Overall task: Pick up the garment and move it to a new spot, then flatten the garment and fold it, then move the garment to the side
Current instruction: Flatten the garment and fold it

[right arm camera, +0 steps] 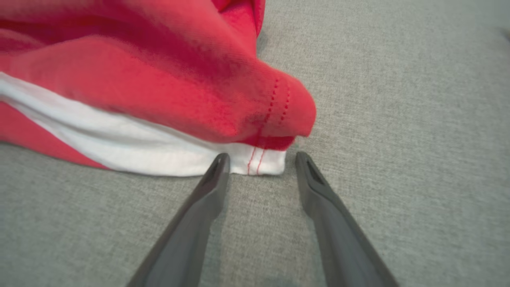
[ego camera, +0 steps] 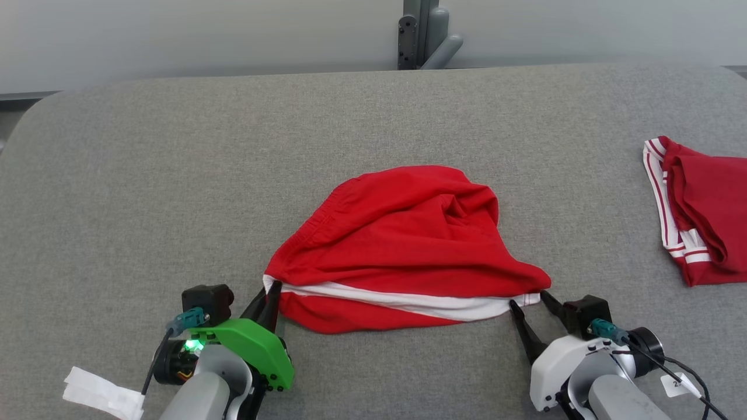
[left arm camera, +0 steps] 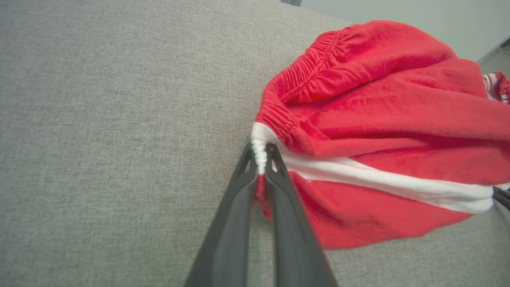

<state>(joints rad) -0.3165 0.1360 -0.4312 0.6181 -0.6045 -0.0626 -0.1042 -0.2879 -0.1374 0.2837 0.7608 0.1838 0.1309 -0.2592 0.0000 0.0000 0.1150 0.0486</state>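
I see a broad grey woven-fabric table top with rounded far corners. In its middle, toward my near edge, lies the red cloth garment with a white band, bunched and humped, its gathered elastic waistband on the left and the white band running along its near side. Well apart from it, at the right edge of the head view, lies a second red garment with white striped trim.

The left gripper is pinched tight on the near-left corner of the garment, with white hem squeezed between its dark fingers. The right gripper has its jaws spread, one fingertip on either side of the white near-right corner, which lies flat on the table; it grips nothing. A crumpled white paper tag sits beside the left forearm.
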